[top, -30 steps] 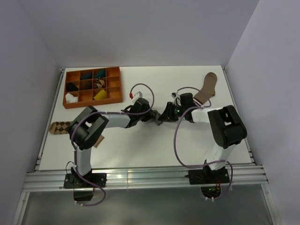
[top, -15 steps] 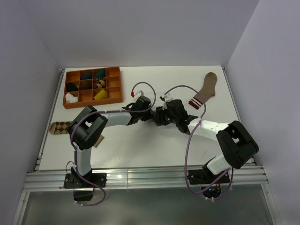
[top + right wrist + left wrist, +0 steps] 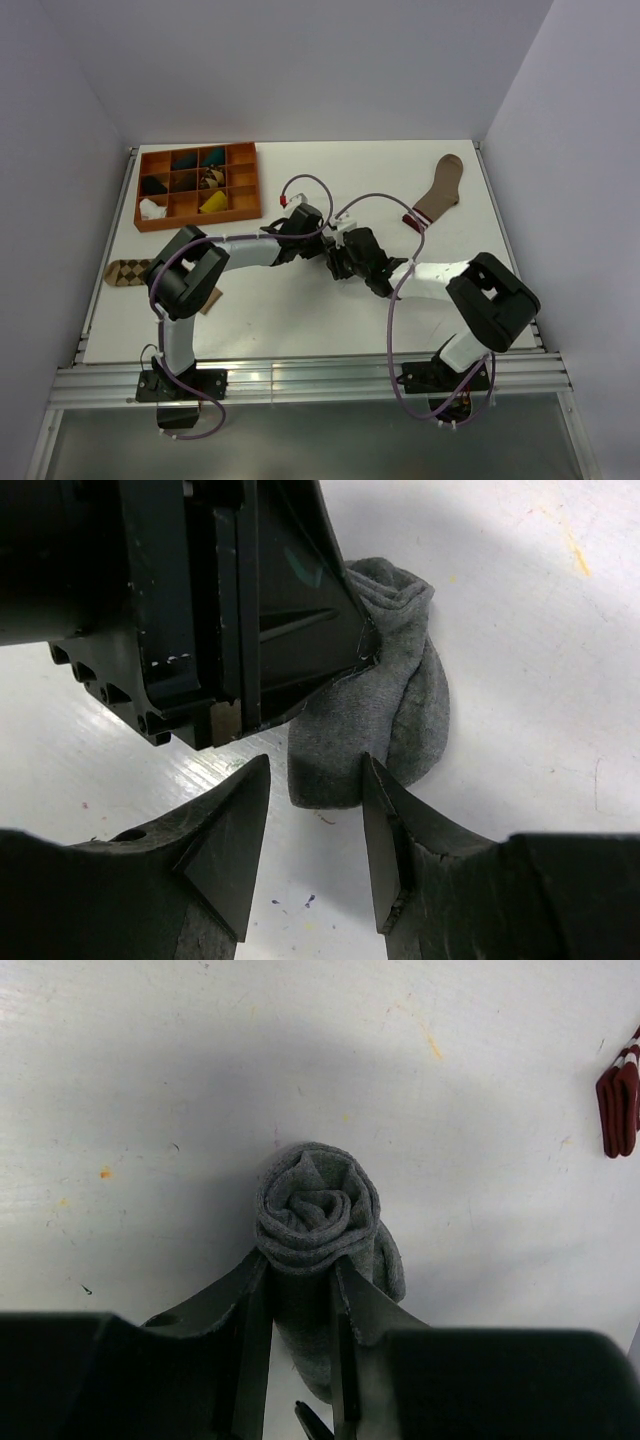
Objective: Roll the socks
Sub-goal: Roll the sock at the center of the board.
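The grey sock [image 3: 318,1210] is wound into a tight roll on the white table. My left gripper [image 3: 300,1265] is shut on it just behind the roll, and the loose end trails back between the fingers. In the right wrist view the sock's loose end [image 3: 385,710] lies flat below the left gripper's fingers [image 3: 300,630]. My right gripper [image 3: 315,780] is open, with its tips on either side of that end and not gripping it. From above, the left gripper [image 3: 316,243] and the right gripper [image 3: 338,262] meet at mid-table. A white roll [image 3: 152,208] and a dark roll [image 3: 152,185] sit in the tray.
An orange compartment tray [image 3: 200,218] with several rolled socks stands at the back left. A brown sock with a striped cuff [image 3: 438,192] lies at the back right, and its cuff shows in the left wrist view [image 3: 618,1100]. A diamond-patterned sock [image 3: 125,271] lies at the left edge.
My right arm has swung left, away from the brown sock, and its open gripper now sits at the grey sock's loose end. My left gripper has stayed shut on the roll.
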